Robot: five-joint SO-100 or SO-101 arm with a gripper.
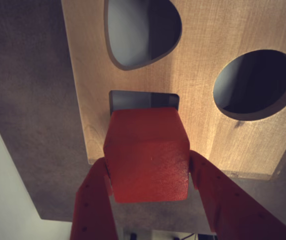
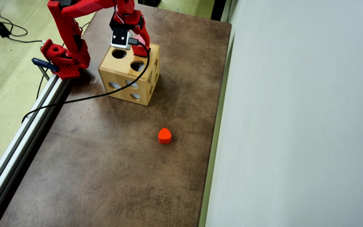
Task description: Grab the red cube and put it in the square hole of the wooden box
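In the wrist view my gripper [image 1: 148, 172] is shut on the red cube [image 1: 147, 155], one red finger on each side of it. The cube hangs just over the square hole [image 1: 143, 100] in the top of the wooden box [image 1: 218, 30] and covers most of it; only the hole's far edge shows. In the overhead view the gripper [image 2: 140, 47] is over the far right part of the box's top [image 2: 128, 67], and the cube is partly visible there beside the wrist camera.
The box top also has a rounded-triangle hole [image 1: 140, 30] and a round hole [image 1: 255, 82]. A red rounded block [image 2: 164, 136] lies on the brown table [image 2: 106, 164] nearer the front. A black cable [image 2: 83, 99] runs left of the box. A wall [image 2: 295, 126] bounds the right side.
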